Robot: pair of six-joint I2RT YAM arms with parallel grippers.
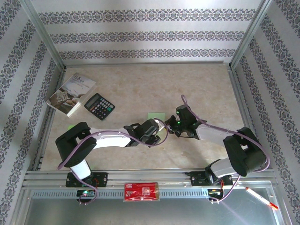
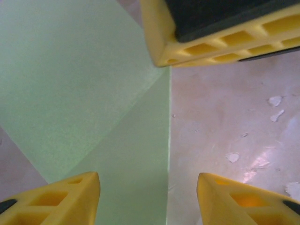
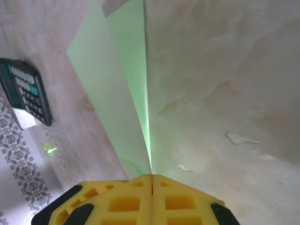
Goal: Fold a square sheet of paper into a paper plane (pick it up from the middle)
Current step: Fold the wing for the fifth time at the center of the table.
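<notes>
The light green square sheet of paper lies mid-table, partly folded, with a diagonal flap and a straight right edge in the left wrist view. My left gripper hovers just over it, open, one finger above the paper and one above bare table. My right gripper is shut, and the sheet's raised edge runs straight into its closed tips. Its yellow fingers sit at the paper's far edge in the left wrist view. The paper plane is still unfinished.
A black calculator and a grey-white booklet lie at the back left. A red packet sits on the front rail between the arm bases, with a pen at the front right. Metal frame rails border the table.
</notes>
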